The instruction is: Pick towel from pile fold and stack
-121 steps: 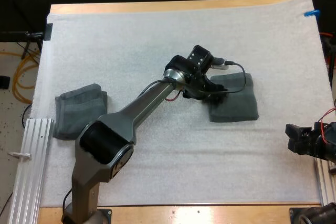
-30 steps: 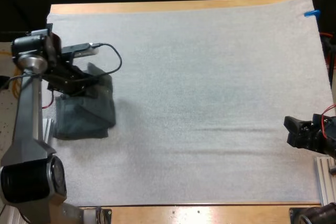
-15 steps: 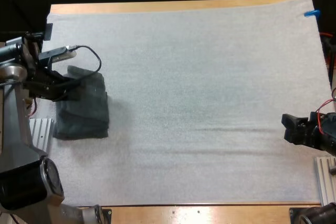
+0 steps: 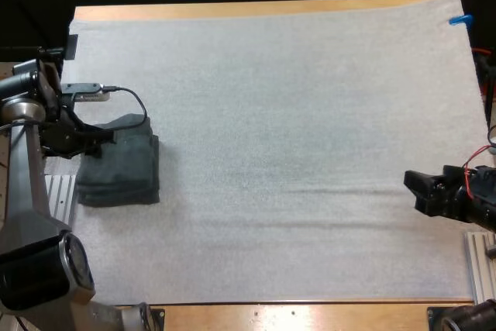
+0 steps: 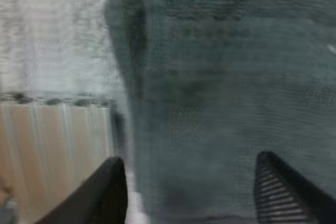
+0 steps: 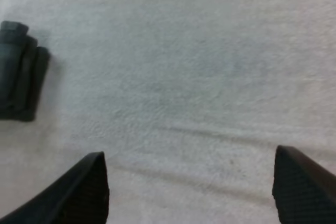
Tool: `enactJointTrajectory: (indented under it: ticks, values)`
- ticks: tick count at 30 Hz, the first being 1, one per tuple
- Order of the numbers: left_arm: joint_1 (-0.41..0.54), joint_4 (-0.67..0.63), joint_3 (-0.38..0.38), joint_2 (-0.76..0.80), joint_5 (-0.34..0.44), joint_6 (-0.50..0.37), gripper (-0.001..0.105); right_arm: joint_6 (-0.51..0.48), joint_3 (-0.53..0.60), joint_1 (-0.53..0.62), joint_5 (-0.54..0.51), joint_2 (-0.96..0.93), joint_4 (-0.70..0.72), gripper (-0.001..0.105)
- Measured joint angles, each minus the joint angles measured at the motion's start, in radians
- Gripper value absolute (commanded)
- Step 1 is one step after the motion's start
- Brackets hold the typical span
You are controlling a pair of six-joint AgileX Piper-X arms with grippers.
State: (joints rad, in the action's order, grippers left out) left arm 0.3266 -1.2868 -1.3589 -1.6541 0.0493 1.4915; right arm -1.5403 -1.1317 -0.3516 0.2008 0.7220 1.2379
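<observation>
A stack of folded dark grey-green towels (image 4: 124, 164) lies at the left edge of the white mat (image 4: 294, 114). My left gripper (image 4: 85, 143) hovers over the stack's left side. In the left wrist view its black fingers (image 5: 107, 190) stand wide apart above the top towel (image 5: 226, 93), clear of it. My right gripper (image 4: 422, 191) is high over the mat at the right edge. Its fingers (image 6: 84, 187) are spread wide with bare mat between them, and the towel stack (image 6: 18, 80) lies far off.
An aluminium rail (image 4: 58, 191) runs beside the stack at the mat's left edge, and another rail (image 4: 477, 257) lies at the right. The wooden table edge (image 4: 256, 7) borders the far side.
My left arm carried a folded towel from mid-mat to the left and laid it on the stack. It has let go, and the right gripper has crept slightly left.
</observation>
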Motion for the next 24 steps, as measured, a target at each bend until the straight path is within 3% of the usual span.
enactJointTrajectory:
  ticks: [3,7,10,18,21,24]
  values:
    - [0.000,0.015,0.000,0.018,0.057,0.023,0.052,0.000,0.000,0.000,0.081,0.000,-0.004,0.064]
    - [-0.024,0.044,0.012,0.104,-0.023,0.055,0.052,0.000,0.000,0.000,0.317,0.000,-0.077,0.064]
    - [-0.070,0.108,0.091,0.135,-0.037,0.060,0.052,0.000,0.000,0.000,0.436,0.000,-0.138,0.064]
    - [-0.092,0.305,0.346,0.122,-0.042,0.122,0.052,0.000,0.000,0.000,0.483,0.000,-0.151,0.064]
    - [-0.092,0.336,0.398,0.122,-0.043,0.125,0.052,0.000,0.000,0.000,0.483,0.000,-0.151,0.064]
    - [-0.092,0.350,0.395,0.122,-0.049,0.125,0.052,0.000,0.000,0.000,0.483,0.000,-0.151,0.064]
